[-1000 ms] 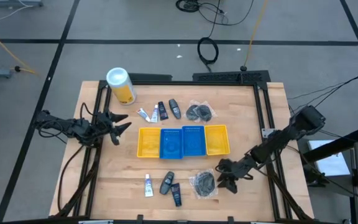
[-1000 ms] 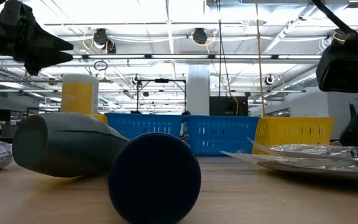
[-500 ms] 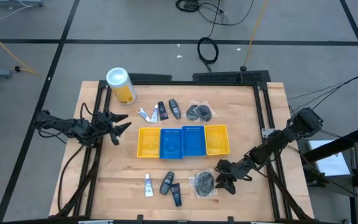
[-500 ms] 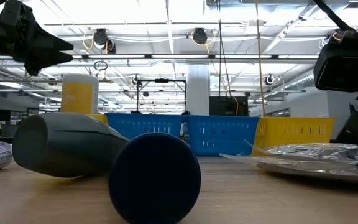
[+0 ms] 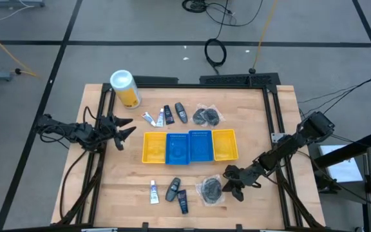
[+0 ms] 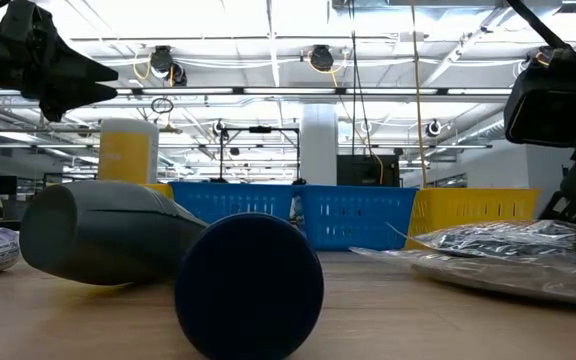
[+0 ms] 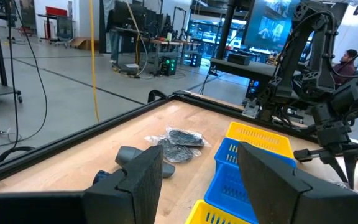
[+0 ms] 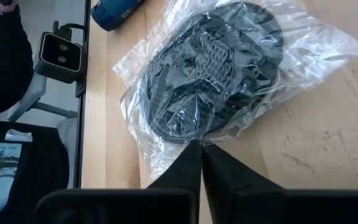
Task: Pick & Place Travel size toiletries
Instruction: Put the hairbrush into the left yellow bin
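Two fingertips of right tool pinch packet edge (left idle).

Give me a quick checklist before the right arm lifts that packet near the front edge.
1. Right gripper at the clear packet: ok.
2. Fingers closed on the packet's edge: ok in the right wrist view, plastic pinched at the tips.
3. Packet off the table: cannot tell; one edge looks raised in the low view.
4. Bins free of arms: ok.
5. Left gripper parked open by the table's left edge: ok.
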{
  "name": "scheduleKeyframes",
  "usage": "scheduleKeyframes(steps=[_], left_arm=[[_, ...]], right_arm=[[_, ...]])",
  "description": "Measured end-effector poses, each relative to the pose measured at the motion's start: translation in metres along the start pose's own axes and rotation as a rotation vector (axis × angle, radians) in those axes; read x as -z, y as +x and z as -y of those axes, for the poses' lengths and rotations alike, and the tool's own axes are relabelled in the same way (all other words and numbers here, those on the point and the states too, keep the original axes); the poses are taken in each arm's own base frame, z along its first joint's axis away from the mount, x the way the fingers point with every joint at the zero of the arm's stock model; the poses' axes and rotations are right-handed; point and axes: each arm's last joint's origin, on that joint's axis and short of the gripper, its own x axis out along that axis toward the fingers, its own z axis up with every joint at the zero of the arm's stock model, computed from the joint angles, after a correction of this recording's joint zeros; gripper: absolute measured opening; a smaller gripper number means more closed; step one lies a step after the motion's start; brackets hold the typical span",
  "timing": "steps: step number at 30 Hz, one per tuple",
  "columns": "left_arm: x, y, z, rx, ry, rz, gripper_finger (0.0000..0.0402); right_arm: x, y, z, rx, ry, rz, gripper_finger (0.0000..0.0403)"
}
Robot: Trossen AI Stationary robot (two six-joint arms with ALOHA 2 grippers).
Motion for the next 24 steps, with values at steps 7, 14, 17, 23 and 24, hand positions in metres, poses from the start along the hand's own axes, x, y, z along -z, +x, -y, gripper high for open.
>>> scheduleKeyframes(steps=[7,14,17,23,24], left_arm=[[0.0,0.0,0.0,0.0,0.0,0.0,0.0207],[0.0,0.0,0.0,0.001,-0.028,0.001,0.0207],[-0.001,0.0,0.0,0.002,-0.061,0.005,0.0207],[-0.009,0.0,0.002,0.019,-0.121,0.078,0.0207],[-0.011,-0.001,0.002,0.022,-0.131,0.091,0.0207]], right_arm=[[-0.003,-0.005,-0.003,-0.015,-0.027,0.021,0.0001],[-0.016,-0.021,-0.017,-0.056,-0.142,0.145,0.0],[-0.021,-0.03,-0.024,-0.09,-0.197,0.189,0.0],[-0.03,-0.048,-0.031,-0.066,-0.289,0.282,0.0],[-0.031,-0.051,-0.032,-0.059,-0.305,0.296,0.0]])
